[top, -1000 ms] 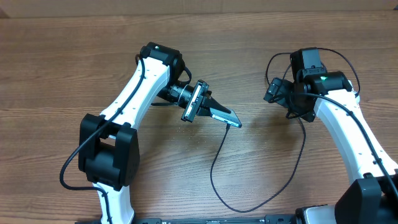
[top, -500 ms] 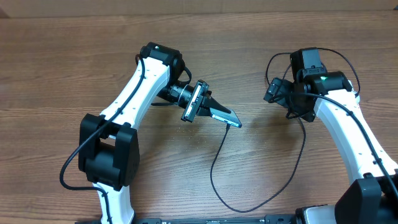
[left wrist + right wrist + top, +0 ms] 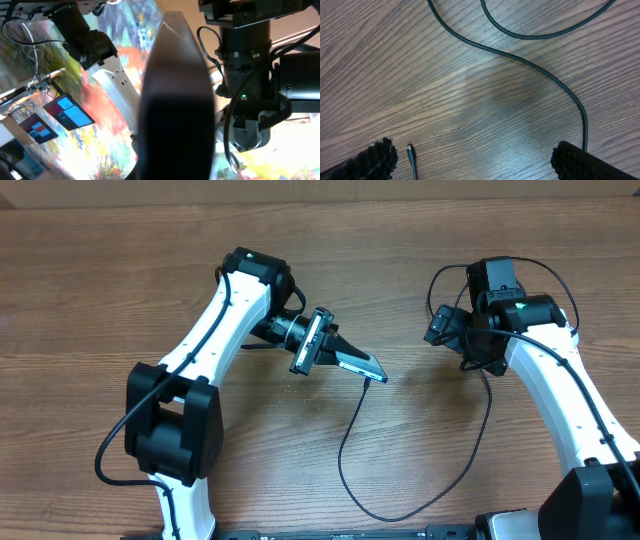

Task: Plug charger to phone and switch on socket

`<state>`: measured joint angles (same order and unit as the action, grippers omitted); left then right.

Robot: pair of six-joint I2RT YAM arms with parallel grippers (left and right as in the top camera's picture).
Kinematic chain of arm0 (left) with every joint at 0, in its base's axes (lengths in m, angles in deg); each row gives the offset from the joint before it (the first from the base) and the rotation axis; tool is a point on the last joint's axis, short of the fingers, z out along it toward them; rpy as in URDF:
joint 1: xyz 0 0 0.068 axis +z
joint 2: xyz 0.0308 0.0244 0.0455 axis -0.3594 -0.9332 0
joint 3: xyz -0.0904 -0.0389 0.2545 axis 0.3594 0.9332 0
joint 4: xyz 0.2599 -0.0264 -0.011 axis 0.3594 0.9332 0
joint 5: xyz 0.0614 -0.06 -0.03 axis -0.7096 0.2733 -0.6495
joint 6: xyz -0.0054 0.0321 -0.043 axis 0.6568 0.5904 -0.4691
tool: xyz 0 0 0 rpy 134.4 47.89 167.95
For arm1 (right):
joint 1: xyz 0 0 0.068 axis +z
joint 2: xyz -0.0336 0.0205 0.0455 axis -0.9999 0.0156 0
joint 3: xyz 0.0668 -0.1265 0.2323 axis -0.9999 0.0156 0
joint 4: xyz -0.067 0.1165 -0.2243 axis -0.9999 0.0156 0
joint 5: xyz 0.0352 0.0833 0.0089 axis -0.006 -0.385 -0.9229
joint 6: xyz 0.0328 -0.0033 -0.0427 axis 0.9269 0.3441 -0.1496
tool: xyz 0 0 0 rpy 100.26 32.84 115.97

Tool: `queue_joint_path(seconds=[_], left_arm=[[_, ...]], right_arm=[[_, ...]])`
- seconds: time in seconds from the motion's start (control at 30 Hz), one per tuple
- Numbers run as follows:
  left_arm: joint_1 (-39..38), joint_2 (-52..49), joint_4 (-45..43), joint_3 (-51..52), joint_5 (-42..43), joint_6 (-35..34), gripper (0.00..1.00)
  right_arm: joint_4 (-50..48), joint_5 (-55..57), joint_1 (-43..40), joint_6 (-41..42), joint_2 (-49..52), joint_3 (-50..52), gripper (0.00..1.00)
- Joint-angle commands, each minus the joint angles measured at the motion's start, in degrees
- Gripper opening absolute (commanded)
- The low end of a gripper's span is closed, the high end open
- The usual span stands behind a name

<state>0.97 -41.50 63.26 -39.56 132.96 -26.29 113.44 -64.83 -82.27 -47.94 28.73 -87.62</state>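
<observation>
Wood-grain table [image 3: 100,280]; thin black charger [image 3: 341,460] loops; left end effector [image 3: 378,375] pinched shut; right end effector [image 3: 480,164] spread, empty.

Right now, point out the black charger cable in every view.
Overhead: charger cable loops on the table between the arms, one end at the left gripper.
Left wrist: not identifiable in it.
Right wrist: charger cable curves across the top, then down the right.
Shared landmark: the wood-grain table, overhead and right wrist.
</observation>
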Motion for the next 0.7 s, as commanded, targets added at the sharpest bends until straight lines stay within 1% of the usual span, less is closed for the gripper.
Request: queue_joint_path(seconds=[0.0, 0.3, 0.53, 0.67], left_arm=[[0.59, 0.98, 0.39, -0.72, 3.08, -0.81, 0.04], [0.59, 0.98, 0.39, -0.72, 4.07, -0.79, 0.04], [0.59, 0.98, 0.39, -0.72, 1.49, -0.79, 0.04], [0.59, 0.98, 0.39, -0.72, 1.51, -0.81, 0.04]], right_arm=[[-0.33, -0.07, 0.07, 0.11, 0.11, 0.00, 1.00], [-0.33, -0.07, 0.07, 0.11, 0.11, 0.00, 1.00], [-0.33, -0.07, 0.07, 0.11, 0.11, 0.00, 1.00], [-0.33, -0.07, 0.07, 0.11, 0.11, 0.00, 1.00]])
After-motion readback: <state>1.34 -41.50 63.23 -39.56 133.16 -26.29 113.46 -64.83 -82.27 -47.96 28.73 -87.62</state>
